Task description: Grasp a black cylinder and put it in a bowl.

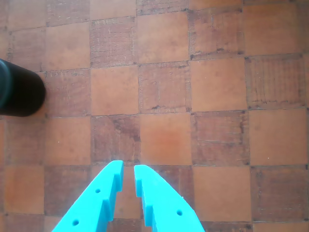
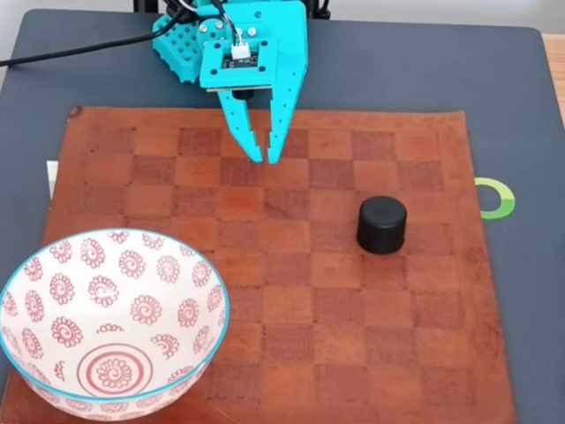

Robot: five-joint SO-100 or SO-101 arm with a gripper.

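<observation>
Dark grey surface carrying a brown leather checkerboard mat, seen from the front in the fixed view. At the mat's far edge hangs a turquoise arm, its jaws pointing down at the board, nearly closed with only a thin gap between the tips, and holding nothing. In the wrist view the same jaws rise from the bottom edge over bare squares.

Well apart from the jaws, to the right and nearer the viewer in the fixed view, the black cylinder stands upright on the mat. In the wrist view it sits at the left edge, partly cut off.

Farther out, at the near left corner of the fixed view, sits the bowl, white with red spiral flowers and a light blue rim, overlapping the mat's edge and holding nothing.

Judging by its look, the cylinder is rigid, light and matte, so unlikely to slip. Its smooth round side is the place to grip, across the middle of its height, once the jaws open wider than one square. The ceramic bowl is breakable, so a gentle release seems wise.
</observation>
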